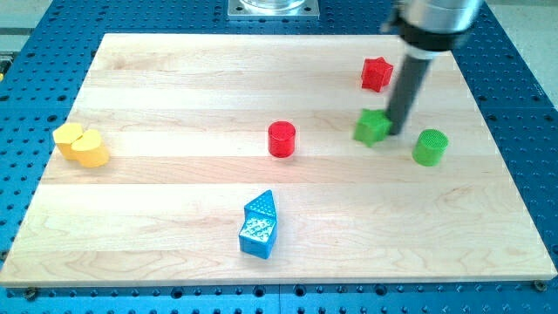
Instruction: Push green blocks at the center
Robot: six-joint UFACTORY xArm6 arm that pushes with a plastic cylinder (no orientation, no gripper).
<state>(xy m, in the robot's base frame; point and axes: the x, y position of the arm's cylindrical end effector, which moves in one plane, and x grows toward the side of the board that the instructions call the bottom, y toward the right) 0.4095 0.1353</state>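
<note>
A green star block lies right of the board's middle. A green cylinder (430, 146) stands further to the view's right and a little lower. My tip (396, 132) rests on the board against the green star's right side, between the two green blocks and nearer the star. The dark rod rises from it toward the view's top right.
A red star block (377, 74) lies above the green star. A red cylinder (282, 139) stands near the board's middle. Two yellow blocks (80, 145) touch at the left edge. Two blue blocks (259, 225) touch at the bottom middle. The wooden board (174, 87) lies on a blue perforated table.
</note>
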